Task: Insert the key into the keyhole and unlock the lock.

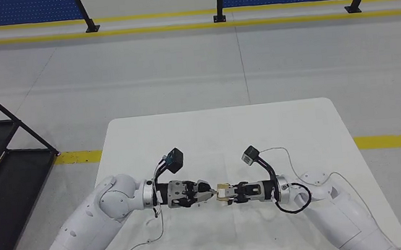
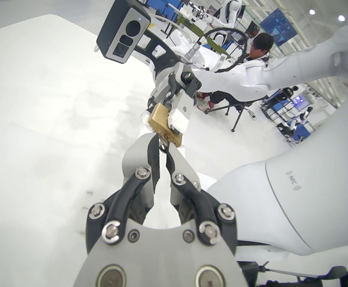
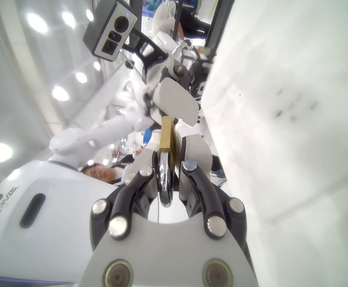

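Holding the brass lock above the worktop, the right jaws were clamped on its body, bottom end turned toward the left jaws. Those were pinched together on the key, its blade apparently already inside the lock, ready for turning.

A white table with rounded corners stands on a pale floor. Off its left edge sits a black shelf trolley. A yellow floor stripe runs out past both side edges. Blue fence panels stand well beyond the far edge.
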Motion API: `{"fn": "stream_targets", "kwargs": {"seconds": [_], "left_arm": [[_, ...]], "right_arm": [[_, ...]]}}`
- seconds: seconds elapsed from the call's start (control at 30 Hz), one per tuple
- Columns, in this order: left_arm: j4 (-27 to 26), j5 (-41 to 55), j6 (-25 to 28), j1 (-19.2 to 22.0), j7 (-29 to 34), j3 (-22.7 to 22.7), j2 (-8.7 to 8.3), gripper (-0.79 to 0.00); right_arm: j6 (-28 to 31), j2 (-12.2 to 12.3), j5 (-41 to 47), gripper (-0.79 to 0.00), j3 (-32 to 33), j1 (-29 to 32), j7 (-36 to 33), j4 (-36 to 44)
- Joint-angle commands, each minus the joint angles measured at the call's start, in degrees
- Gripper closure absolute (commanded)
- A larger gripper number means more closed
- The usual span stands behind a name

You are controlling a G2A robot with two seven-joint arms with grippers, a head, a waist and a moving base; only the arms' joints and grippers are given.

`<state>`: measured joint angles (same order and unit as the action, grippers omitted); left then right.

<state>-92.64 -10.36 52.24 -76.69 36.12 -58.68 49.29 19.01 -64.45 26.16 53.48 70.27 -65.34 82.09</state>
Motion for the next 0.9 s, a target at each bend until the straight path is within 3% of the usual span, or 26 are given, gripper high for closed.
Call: {"fn": "stream_targets", "kwargs": {"seconds": [0.0,0.33,0.47,0.73,0.87], "left_arm": [[0.08,0.02,0.11,0.01,-0.22,0.03,0.02,0.000],[0.77,4.04,-0.14,0.48,0.85,1.15,0.11,0.000],[1.60,7.90,-1.38,1.30,3.03,1.80,0.09,-0.092],[2.98,14.52,-4.96,2.51,7.68,3.22,0.13,-0.163],[3.68,18.30,-6.18,3.29,10.33,4.00,0.23,-0.160]], "right_arm": [[0.00,0.00,0.00,0.000,0.00,0.00,0.00,0.00],[0.00,0.00,0.00,0.000,0.00,0.00,0.00,0.00],[0.00,0.00,0.00,0.000,0.00,0.00,0.00,0.00],[0.00,0.00,0.00,0.000,0.00,0.00,0.00,0.00],[0.00,0.00,0.00,0.000,0.00,0.00,0.00,0.00]]}}
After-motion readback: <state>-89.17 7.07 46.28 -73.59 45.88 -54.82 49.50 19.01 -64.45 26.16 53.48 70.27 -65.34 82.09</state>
